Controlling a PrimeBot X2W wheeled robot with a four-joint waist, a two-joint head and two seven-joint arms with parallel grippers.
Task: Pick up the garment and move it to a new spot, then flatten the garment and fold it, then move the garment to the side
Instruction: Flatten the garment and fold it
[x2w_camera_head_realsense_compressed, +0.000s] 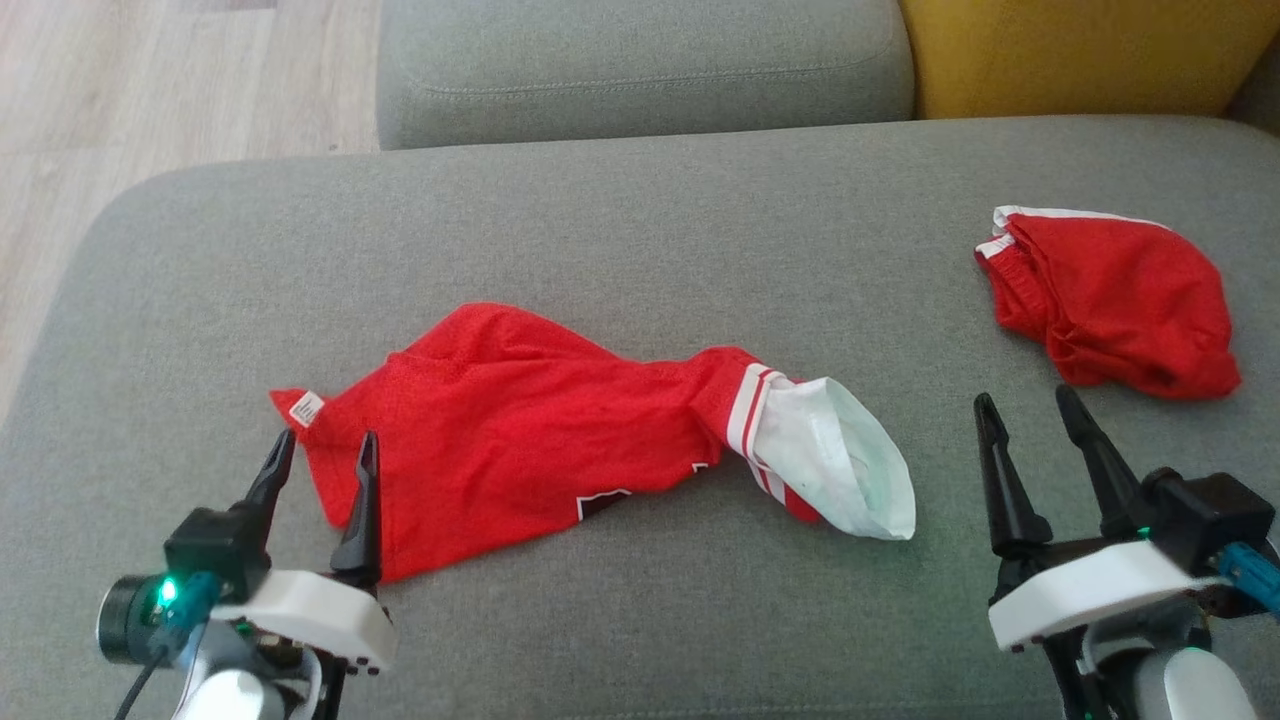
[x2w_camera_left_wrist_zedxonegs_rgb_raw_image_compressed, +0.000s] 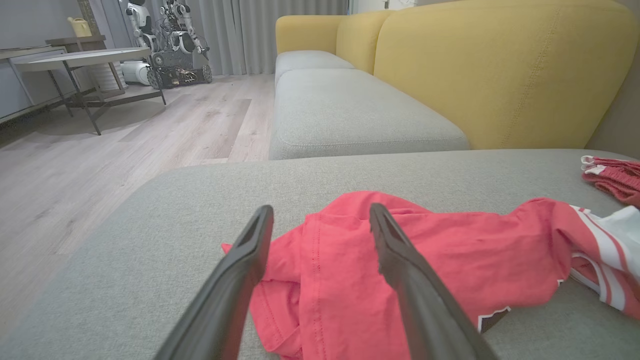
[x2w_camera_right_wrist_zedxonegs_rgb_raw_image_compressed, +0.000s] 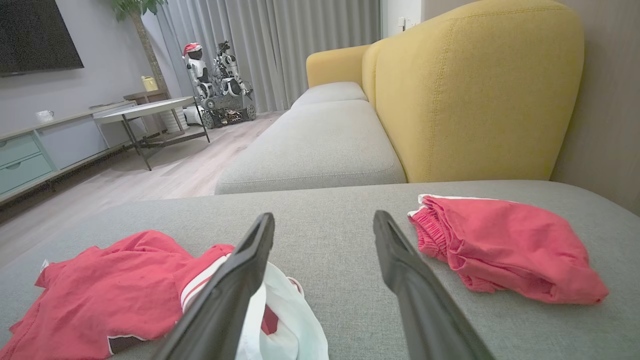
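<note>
Where the right wrist looks, television (x2w_camera_right_wrist_zedxonegs_rgb_raw_image_compressed: 35, 35), table (x2w_camera_right_wrist_zedxonegs_rgb_raw_image_compressed: 145, 107), garment (x2w_camera_right_wrist_zedxonegs_rgb_raw_image_compressed: 110, 295).

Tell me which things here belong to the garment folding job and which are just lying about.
Job: red jersey, crumpled mid-cushion; left hand, open by its labelled corner; right hand, open; grey cushion under it.
Lying about: bundled red shorts at the right; yellow backrest; side table; parked robot.

Crumpled red garment (x2w_camera_head_realsense_compressed: 500, 430), white-trimmed sleeve twisted, lies on grey cushion (x2w_camera_head_realsense_compressed: 640, 220).
</note>
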